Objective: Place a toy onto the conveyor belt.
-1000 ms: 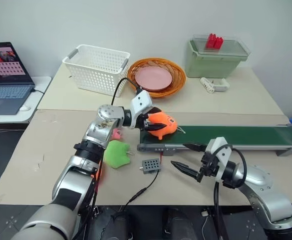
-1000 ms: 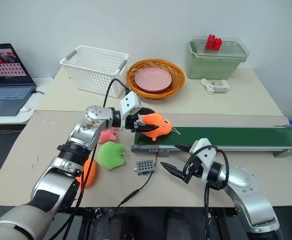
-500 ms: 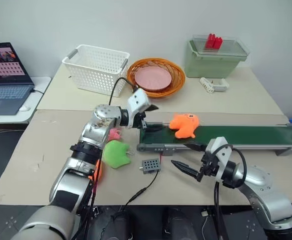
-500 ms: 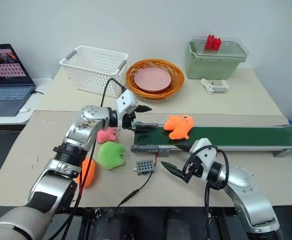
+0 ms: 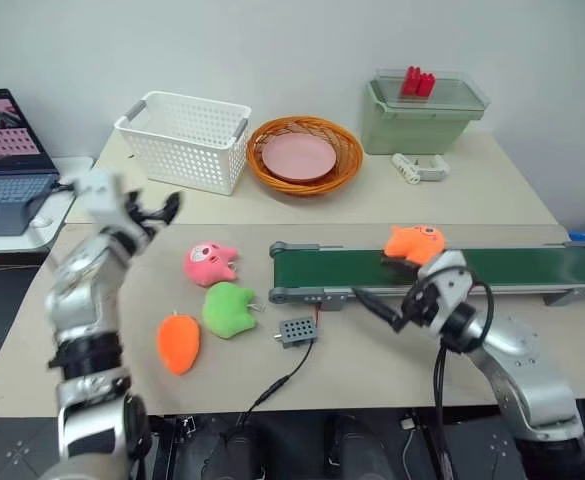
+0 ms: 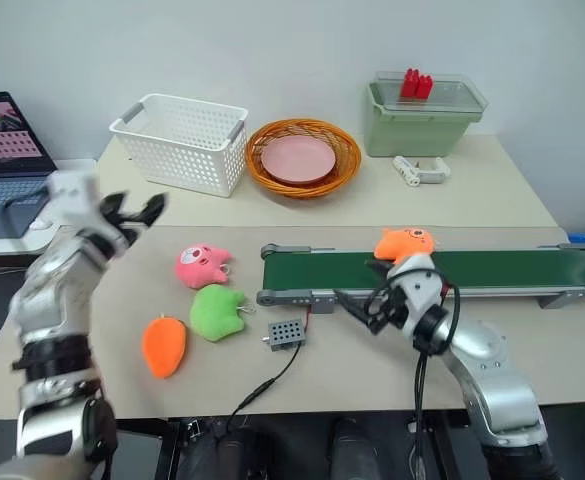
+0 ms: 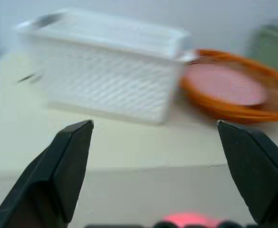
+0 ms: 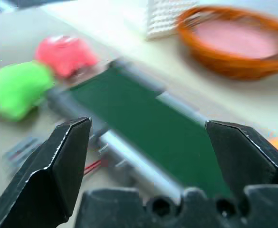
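The toy, a round orange plush, lies on the dark green conveyor belt, a little left of the belt's middle. My left gripper hangs open and empty far out on the left, level with the white basket that its fingers point at. My right gripper is open and empty just in front of the belt's near rail, below and left of the toy. In the right wrist view the right gripper's black fingers stand wide apart over the belt.
A pink plush, a green plush and a carrot-shaped orange plush lie left of the belt. A small grey box with a cable sits before it. At the back stand an orange basket, a green box and a laptop.
My left gripper let go of the toy on the belt's left end and swung far to the left. The toy has travelled right along the belt. My right gripper moved up toward the belt.
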Motion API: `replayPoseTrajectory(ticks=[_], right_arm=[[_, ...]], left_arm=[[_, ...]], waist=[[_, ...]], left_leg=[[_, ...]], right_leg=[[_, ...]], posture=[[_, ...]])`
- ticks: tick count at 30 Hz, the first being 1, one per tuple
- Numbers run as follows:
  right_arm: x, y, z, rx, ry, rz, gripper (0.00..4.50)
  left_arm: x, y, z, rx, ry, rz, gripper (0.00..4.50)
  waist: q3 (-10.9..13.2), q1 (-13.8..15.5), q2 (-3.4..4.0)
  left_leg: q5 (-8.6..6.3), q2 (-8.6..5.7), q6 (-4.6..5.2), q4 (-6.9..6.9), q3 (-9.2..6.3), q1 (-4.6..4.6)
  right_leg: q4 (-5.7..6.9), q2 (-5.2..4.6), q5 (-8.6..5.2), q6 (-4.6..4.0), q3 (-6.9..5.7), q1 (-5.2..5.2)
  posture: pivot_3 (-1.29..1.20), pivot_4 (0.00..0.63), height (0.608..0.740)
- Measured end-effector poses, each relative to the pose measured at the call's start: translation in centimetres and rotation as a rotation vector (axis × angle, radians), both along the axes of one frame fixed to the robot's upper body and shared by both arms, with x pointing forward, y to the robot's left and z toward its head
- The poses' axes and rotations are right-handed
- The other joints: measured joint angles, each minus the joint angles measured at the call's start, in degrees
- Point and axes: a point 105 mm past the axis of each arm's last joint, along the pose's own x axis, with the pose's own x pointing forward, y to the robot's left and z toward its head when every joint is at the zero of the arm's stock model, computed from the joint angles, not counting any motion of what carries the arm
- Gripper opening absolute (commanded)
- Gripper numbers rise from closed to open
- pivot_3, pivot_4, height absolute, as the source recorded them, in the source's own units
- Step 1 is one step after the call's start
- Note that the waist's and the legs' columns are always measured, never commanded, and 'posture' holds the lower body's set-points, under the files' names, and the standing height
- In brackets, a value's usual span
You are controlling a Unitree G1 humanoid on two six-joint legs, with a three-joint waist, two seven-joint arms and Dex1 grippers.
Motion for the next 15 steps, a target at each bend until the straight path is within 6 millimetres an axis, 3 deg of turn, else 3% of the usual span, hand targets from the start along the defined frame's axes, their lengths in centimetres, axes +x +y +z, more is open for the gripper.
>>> replayPoseTrajectory(ticks=[2, 5, 7, 11, 15], right_arm=[[0.6, -0.1, 0.6, 0.013, -0.023, -0.028, 4.50], [0.9, 0.0, 0.7, 0.028, -0.027, -0.033, 4.50], [1.5, -0.1, 0.8, 0.038, -0.029, -0.048, 4.50], [2.7, -0.7, 0.9, 0.045, -0.048, -0.120, 4.50], [3.5, -1.6, 0.4, 0.043, -0.056, -0.213, 4.50]], left_arm=[[-1.7, 3.6, -0.5, -0.011, 0.013, 0.147, 4.44], [-3.5, 6.1, -0.5, -0.018, 0.003, 0.248, 4.44], [-4.7, 7.3, -1.7, -0.015, 0.024, 0.290, 4.44], [-6.0, 7.4, -4.7, -0.048, 0.083, 0.296, 4.44], [-6.5, 6.9, -6.3, -0.065, 0.093, 0.290, 4.44]], waist=[[0.00, 0.55, -0.01], [0.00, 1.24, -0.01], [-0.01, 1.12, 0.00], [-0.01, 0.89, 0.00], [-0.01, 0.90, -0.01]], left_leg=[[0.00, -0.01, -0.02, 0.00, -0.02, -0.01], [-0.01, -0.06, 0.00, 0.00, -0.02, -0.02], [-0.02, -0.08, 0.00, 0.01, 0.02, 0.00], [0.00, -0.05, -0.05, -0.02, 0.04, 0.05], [0.01, -0.04, -0.07, -0.04, 0.05, 0.05]], right_leg=[[-0.01, 0.00, 0.00, -0.01, -0.08, 0.01], [-0.04, -0.09, 0.00, -0.01, -0.11, 0.06], [-0.05, -0.10, 0.00, -0.01, -0.08, 0.08], [0.00, -0.08, -0.01, -0.03, -0.09, 0.06], [0.00, -0.07, 0.00, -0.05, -0.10, 0.05]], posture=[[0.00, 0.150, 0.740], [0.00, 0.150, 0.740], [0.00, 0.150, 0.740], [0.00, 0.150, 0.740], [0.00, 0.150, 0.740]])
